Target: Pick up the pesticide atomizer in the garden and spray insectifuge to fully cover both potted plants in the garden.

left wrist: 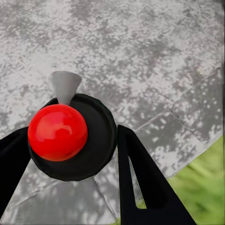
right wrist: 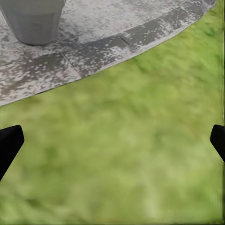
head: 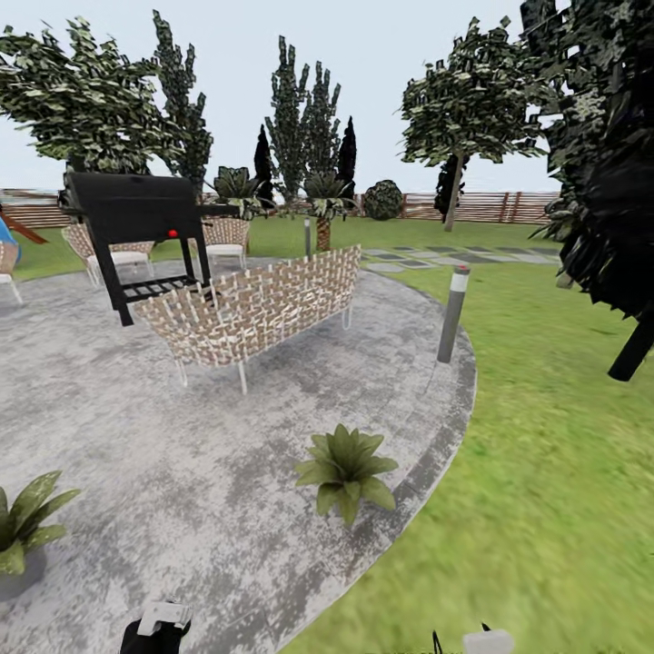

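Gripping the pesticide atomizer (left wrist: 70, 136), left hand (left wrist: 70, 154) over patio (left wrist: 154, 56).

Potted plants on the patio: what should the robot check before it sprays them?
1. Atomizer held: ok. Its dark body sits between the fingers of the left gripper.
2. Nozzle aimed at a plant: not ok. It points at bare patio.
3. Both plants in sight: ok. In the head view, the near plant stands by the patio edge and the left plant at the picture's border.
4. Right gripper free: ok. It is open above the grass.
5. Leaves already wetted: cannot tell.
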Controlling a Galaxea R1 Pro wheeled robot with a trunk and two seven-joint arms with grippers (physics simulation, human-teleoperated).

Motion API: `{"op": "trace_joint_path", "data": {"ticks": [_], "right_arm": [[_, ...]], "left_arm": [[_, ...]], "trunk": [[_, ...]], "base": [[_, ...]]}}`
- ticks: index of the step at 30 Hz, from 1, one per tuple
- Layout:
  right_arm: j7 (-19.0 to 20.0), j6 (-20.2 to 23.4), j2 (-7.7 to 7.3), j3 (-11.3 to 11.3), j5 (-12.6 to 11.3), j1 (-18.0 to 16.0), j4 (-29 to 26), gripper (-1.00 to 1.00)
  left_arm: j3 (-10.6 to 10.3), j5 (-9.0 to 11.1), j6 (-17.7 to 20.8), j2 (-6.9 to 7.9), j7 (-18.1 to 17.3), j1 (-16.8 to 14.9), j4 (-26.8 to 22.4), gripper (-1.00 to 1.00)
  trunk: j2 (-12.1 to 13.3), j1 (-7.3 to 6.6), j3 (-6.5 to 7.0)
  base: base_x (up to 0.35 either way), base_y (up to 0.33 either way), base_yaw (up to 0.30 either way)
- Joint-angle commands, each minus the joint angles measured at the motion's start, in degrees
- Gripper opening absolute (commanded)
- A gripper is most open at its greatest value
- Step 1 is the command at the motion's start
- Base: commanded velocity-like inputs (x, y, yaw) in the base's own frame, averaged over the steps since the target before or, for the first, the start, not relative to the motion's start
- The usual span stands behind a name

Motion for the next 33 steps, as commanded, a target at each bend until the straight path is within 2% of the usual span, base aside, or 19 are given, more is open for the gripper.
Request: {"op": "trace_joint_path", "data": {"ticks": [1,22,29,33], "right_arm": [[-0.6,0.0,0.00,0.2,0.5,-0.1,0.1,1.00],[-0.6,0.0,0.00,0.2,0.5,-0.1,0.1,1.00],[-0.6,0.0,0.00,0.2,0.5,-0.1,0.1,1.00],[-0.5,0.0,0.00,0.2,0.7,-0.1,0.1,1.00]], "left_arm": [[0.5,-0.5,-0.2,0.00,-0.2,0.0,0.0,-1.00],[0.4,-0.5,-0.2,-0.05,-0.3,0.0,0.0,-1.00],[0.4,-0.7,-0.2,-0.08,-0.3,0.0,0.0,-1.00],[0.5,-0.7,-0.2,-0.08,-0.3,0.0,0.0,-1.00]], "trunk": [[0.0,-0.01,-0.05],[0.0,-0.01,-0.05],[0.0,-0.01,-0.05],[0.0,-0.01,-0.05]], "base": [[0.025,0.032,-0.270],[0.001,0.007,-0.270],[0.000,0.229,-0.266],[0.000,0.292,-0.073]]}}
